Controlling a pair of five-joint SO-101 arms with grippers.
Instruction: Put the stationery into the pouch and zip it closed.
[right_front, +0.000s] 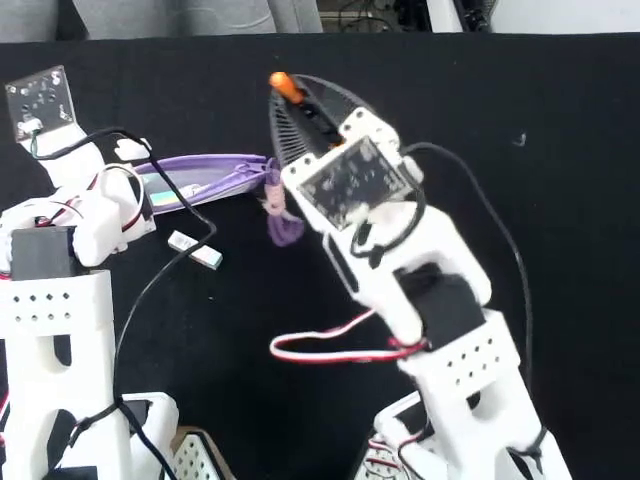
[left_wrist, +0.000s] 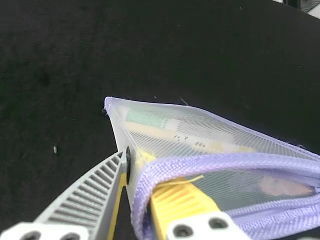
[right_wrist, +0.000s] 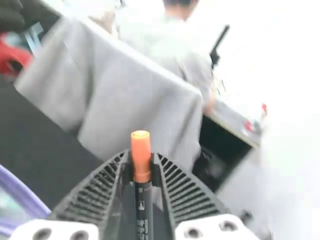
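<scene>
The right hand (right_front: 296, 106) grips an orange-tipped pen (right_front: 286, 86) just beside the purple pouch (right_front: 225, 166).

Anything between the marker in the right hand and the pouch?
Nothing visible. The marker sits in the right hand near the tassel end of the pouch. The left hand clamps the other end, off that path.

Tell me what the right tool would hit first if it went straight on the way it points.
Nothing near: the right tool, shut on the orange-capped pen, points out over the black table toward a grey cloth beyond; depth is unclear.
</scene>
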